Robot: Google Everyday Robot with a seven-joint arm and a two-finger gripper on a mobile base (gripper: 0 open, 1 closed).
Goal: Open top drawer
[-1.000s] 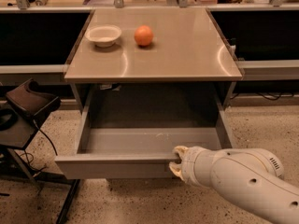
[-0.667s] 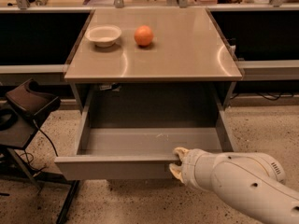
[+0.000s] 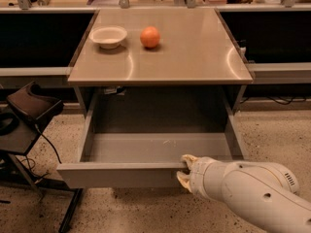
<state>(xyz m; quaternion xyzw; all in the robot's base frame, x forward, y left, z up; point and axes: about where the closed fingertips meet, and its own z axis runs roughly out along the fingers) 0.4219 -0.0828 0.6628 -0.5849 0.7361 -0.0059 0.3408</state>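
Observation:
The top drawer is a wide grey metal drawer pulled far out from under the tabletop, its deep grey interior showing, with small white scratches on the floor right of centre. My gripper is at the right part of the drawer's front panel. One yellowish fingertip sits over the top rim and the other lies against the outer front face, so the fingers straddle the panel. My white arm comes in from the lower right.
A white bowl and an orange rest on the grey tabletop above the drawer. A dark chair or stand with cables stands at the left. The floor is speckled terrazzo.
The drawer and my gripper have hardly moved; the arm has shifted slightly to the right and down.

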